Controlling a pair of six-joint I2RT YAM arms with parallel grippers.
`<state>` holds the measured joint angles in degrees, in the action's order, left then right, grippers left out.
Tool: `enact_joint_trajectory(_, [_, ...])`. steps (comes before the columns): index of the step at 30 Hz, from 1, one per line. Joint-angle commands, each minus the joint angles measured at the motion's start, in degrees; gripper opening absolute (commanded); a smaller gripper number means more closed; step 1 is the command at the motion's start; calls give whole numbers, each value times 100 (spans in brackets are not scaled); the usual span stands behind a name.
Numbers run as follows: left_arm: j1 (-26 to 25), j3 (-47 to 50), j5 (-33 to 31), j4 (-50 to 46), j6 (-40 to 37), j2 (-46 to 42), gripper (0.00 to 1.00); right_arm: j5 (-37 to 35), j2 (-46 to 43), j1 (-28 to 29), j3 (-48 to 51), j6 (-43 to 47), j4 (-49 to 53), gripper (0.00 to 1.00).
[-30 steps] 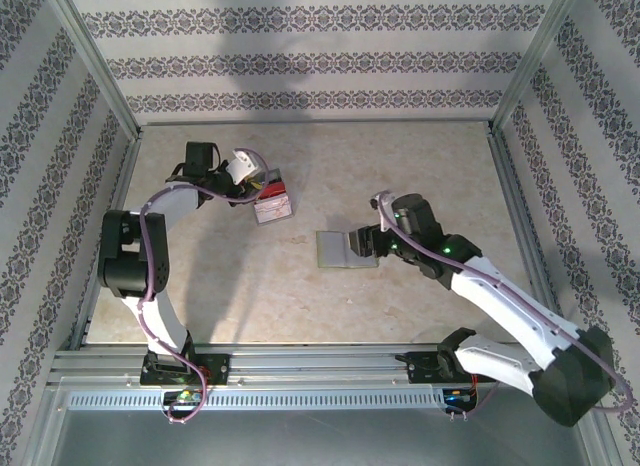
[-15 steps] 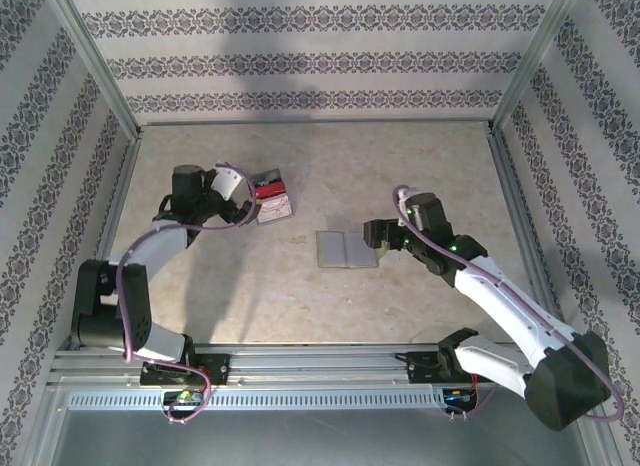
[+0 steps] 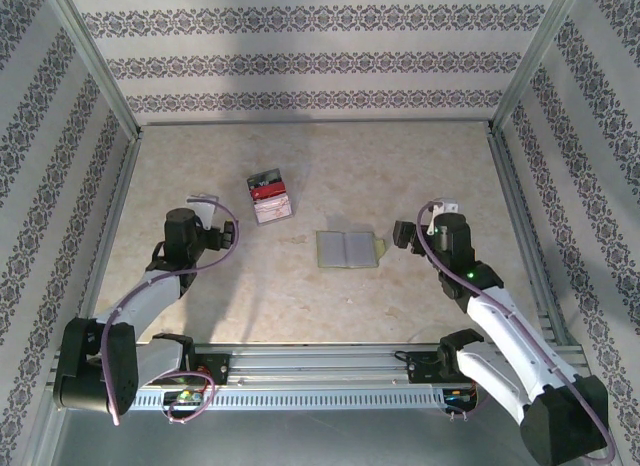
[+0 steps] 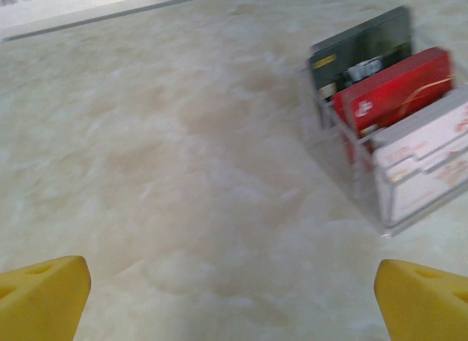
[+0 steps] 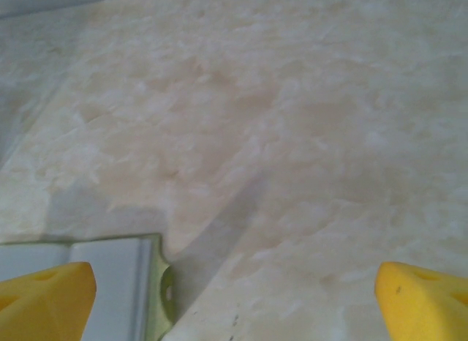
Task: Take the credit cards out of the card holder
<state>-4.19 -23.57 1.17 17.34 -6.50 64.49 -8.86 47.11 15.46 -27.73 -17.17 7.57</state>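
Big marbled table [image 3: 420, 166], with the left arm [image 3: 150, 286] and right arm [image 3: 500, 316] both folded low near their bases. Looks pretty much done to me. The card holder [image 3: 346, 249] lies opened flat around mid-table, yellowish tab [image 3: 383, 248] pointing at the right arm. The credit cards [image 3: 270, 196] stand upright in a small clear stand, up and to the left and well apart from it, red one in the middle of the row. I can't tell whether anything is left tucked in the sleeve, so that's worry number one. Number two: the stand is neat, but the purple cable [image 3: 228, 236] looping off the left wrist hangs on the side facing it, so a careless swing could drag the cards around. Also, thin flat stuff on a smooth top is a pain to pick up again. Left gripper [image 4: 234, 304] is spread wide with nothing between its yellow fingertips [image 4: 44, 297], cards ahead and to its right. Right gripper [image 5: 234, 304] is the same: fully spread, empty, touching nothing, the holder's corner just by one finger.
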Motion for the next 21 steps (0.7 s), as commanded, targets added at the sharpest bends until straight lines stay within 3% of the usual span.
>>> enact_joint_trajectory(1, [-82,295,-759,640,325,-143,100,-697,-246,-99,481,479,-1238,98])
enact_joint_trajectory(4, [-82,413,-794,919,308,-9,100,-862,-274,-238,847,717,-1925,98])
enact_joint_trajectory(8, [-82,522,-741,1457,261,351,100,-687,-14,-555,901,725,-2128,98])
enact_joint_trajectory(17, [-76,412,-575,2991,-51,1475,99,-591,1053,-870,902,1475,-3435,98])
enact_joint_trajectory(21, [-56,-89,-456,2288,-14,1748,99,-351,1573,-1070,848,1554,-3882,98])
